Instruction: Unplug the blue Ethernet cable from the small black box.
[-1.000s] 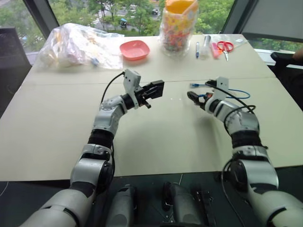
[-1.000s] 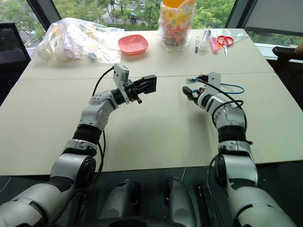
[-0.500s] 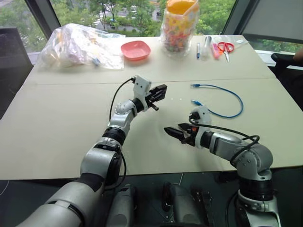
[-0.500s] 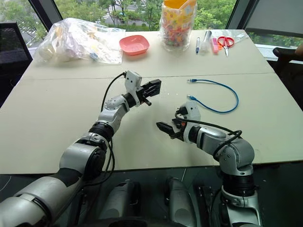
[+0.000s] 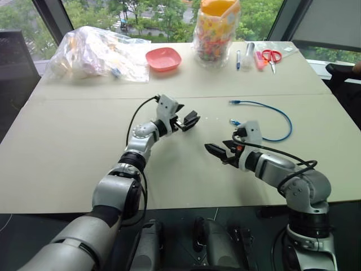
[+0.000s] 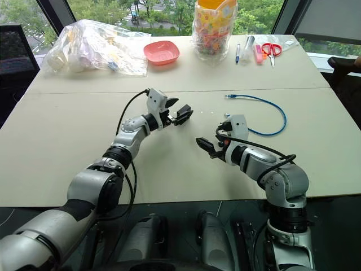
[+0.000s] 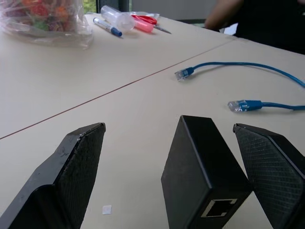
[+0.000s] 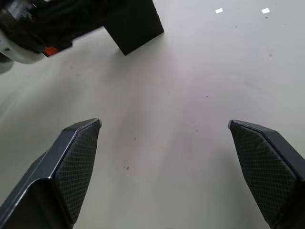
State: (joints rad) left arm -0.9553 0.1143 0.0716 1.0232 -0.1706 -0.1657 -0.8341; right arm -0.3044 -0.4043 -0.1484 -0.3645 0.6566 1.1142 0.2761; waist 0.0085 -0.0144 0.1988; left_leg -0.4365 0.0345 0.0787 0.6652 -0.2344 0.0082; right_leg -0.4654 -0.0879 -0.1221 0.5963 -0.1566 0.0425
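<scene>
Left gripper [image 7: 167, 176] jaws spread wide over table [image 5: 67, 147]; small black box [image 7: 202, 183] stood between them, against one finger, clear gap to other, empty port facing camera. Right gripper [image 8: 176, 171] jaws spread too, nothing between, bare tabletop beneath. Blue Ethernet cable [image 5: 279, 113] lay loose on table beyond right gripper, curved, both plugs free, well apart from box. Farther back: pink bowl [image 5: 163, 58], candy jar [image 5: 214, 28], scissors [image 5: 269, 56], plastic bag [image 5: 93, 53].

My fingers [image 7: 76, 171] are black with a fine cross-hatched pattern. The small black box [image 7: 202, 181] is matte black, the Ethernet cable [image 5: 276, 116] light blue on my beige table [image 5: 67, 147]; a pink bowl [image 5: 163, 58] sits near the far edge.
</scene>
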